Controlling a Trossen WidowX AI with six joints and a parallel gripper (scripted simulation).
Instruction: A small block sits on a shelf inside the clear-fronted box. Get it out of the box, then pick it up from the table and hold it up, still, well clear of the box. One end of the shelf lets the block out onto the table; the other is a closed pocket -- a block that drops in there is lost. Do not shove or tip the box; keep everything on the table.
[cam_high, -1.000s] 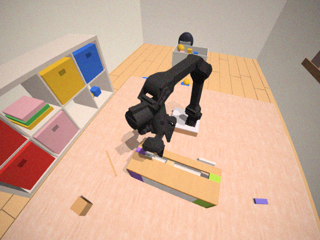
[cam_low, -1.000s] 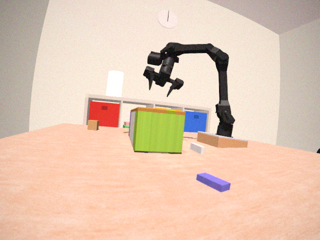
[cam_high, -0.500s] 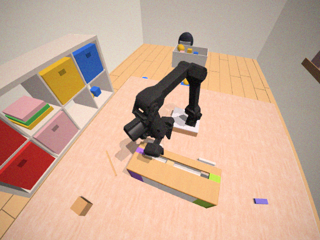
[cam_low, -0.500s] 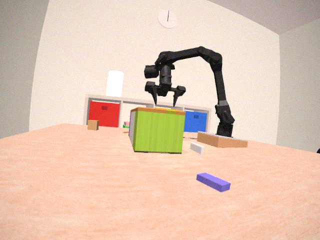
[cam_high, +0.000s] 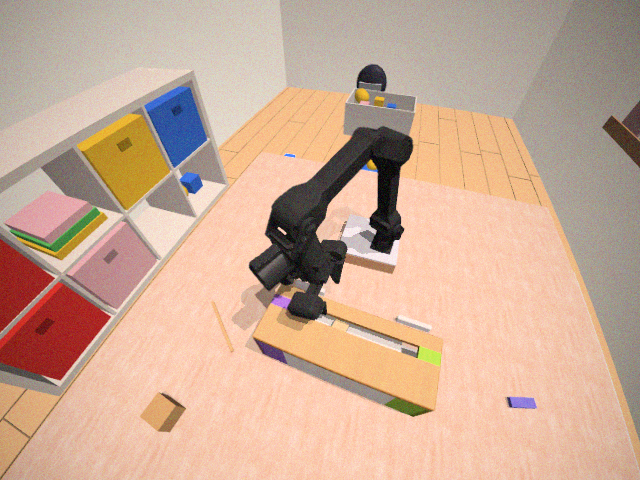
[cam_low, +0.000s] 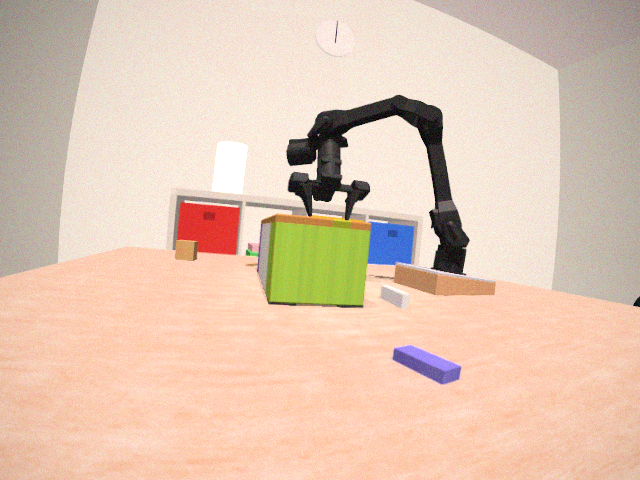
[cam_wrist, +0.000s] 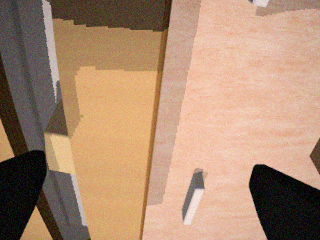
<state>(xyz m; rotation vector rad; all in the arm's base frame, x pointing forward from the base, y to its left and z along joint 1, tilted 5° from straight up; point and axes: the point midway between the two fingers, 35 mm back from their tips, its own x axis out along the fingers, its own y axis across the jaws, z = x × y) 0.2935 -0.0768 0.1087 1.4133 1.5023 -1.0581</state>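
The box (cam_high: 356, 364) (cam_low: 315, 263) (cam_wrist: 115, 150) has a tan lid with a long slot, a purple end and a green end. A small pale tan block (cam_high: 339, 324) (cam_wrist: 60, 152) shows inside through the slot, about midway along; the box hides it in the exterior view. My gripper (cam_high: 321, 294) (cam_low: 328, 216) (cam_wrist: 151, 170) is open and empty, pointing down just above the lid towards the purple end. In the wrist view its left fingertip appears beside the block and slot, its right one over the table. Exact fingertip height is unclear.
White bars (cam_high: 413, 323) (cam_low: 394, 296) (cam_wrist: 193, 205) lie along the box's arm side. A purple bar (cam_high: 522, 402) (cam_low: 426, 364) lies beyond the green end. A wooden cube (cam_high: 161, 412) (cam_low: 185, 250) and a thin stick (cam_high: 222, 326) lie off the purple end. The arm's base plate (cam_high: 356, 233) (cam_low: 454, 284) is behind.
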